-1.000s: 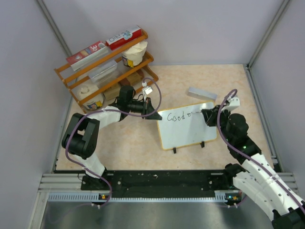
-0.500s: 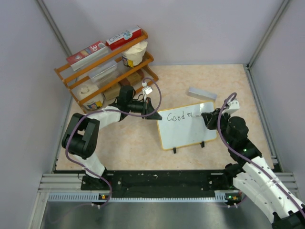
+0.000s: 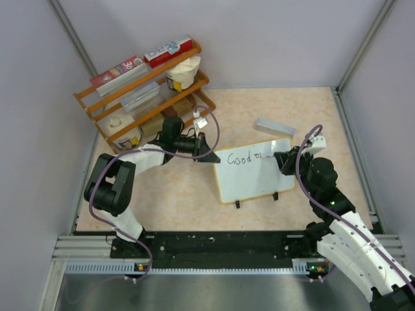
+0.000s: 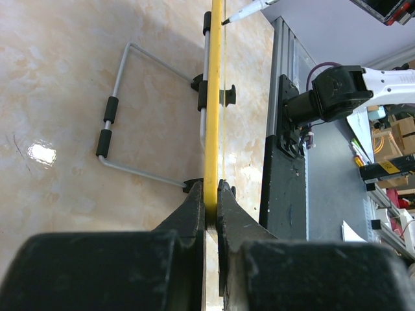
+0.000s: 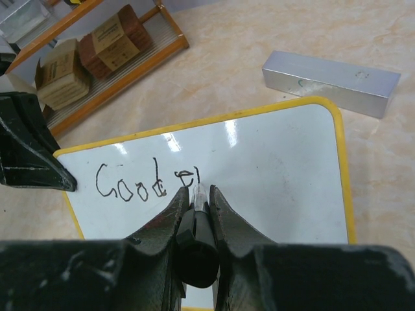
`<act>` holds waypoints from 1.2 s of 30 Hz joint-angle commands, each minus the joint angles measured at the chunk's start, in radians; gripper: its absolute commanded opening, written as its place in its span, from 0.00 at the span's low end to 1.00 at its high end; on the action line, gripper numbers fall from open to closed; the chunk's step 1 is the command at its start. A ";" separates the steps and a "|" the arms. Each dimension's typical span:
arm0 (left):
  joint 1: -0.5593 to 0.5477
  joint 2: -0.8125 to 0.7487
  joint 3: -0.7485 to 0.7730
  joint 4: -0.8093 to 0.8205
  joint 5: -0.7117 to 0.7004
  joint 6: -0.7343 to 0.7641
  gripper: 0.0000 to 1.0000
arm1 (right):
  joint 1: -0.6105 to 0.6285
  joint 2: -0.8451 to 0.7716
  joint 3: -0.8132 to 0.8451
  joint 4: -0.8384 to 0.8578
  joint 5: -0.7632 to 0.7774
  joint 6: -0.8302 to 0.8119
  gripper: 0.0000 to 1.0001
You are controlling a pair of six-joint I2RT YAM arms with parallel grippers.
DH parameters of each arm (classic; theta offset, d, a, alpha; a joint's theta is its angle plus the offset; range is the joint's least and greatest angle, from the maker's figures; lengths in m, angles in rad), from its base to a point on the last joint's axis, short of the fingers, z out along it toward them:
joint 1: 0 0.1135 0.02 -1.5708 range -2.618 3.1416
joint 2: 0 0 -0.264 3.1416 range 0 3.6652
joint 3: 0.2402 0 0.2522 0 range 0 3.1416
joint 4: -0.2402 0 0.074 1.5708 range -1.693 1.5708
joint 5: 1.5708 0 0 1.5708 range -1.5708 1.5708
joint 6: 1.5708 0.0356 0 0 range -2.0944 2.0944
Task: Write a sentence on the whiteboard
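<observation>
While the right gripper (image 5: 194, 194) was clamped shut on a black marker (image 5: 196, 241), tip down on the whiteboard (image 5: 279, 175), the sentence (image 5: 139, 184) read only "Good" plus a couple of strokes of the next word, so I'd judge writing was early, most of it left to do. Board stood propped at a tilt mid-table (image 3: 181, 194), between the two arms, on a wire stand (image 4: 113, 116) w/ small black feet. Left gripper (image 4: 209, 194) was closed hard on the board's yellow-tan frame at its left edge, near the upper corner, jaws pinching the thin rim, nothing else in them. Handling, my read: board looks thin, light and stiff, glossy face prob slippery, and the stand gives little resistance, so pen pressure could push it back or slide it w/o that brace. Best hold is the frame edge as now, not the face, since fresh ink would smear. Marker is slim and smooth, could rotate in the pads if pressed too hard, so light contact. Grey metal block (image 5: 331, 83) lay just behind the board, apart from it; wooden rack (image 3: 142, 91) w/ boxes and containers sat far-left, not involved.
</observation>
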 commanded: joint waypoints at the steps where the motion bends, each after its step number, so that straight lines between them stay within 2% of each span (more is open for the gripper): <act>1: -0.040 0.022 -0.018 -0.058 0.011 0.111 0.00 | 0.006 0.010 0.045 0.058 0.035 0.004 0.00; 16: -0.040 0.023 -0.017 -0.058 0.012 0.111 0.00 | 0.007 0.004 0.050 0.058 0.083 0.001 0.00; 36: -0.042 0.025 -0.017 -0.059 0.012 0.111 0.00 | 0.007 -0.033 0.005 -0.005 0.041 0.001 0.00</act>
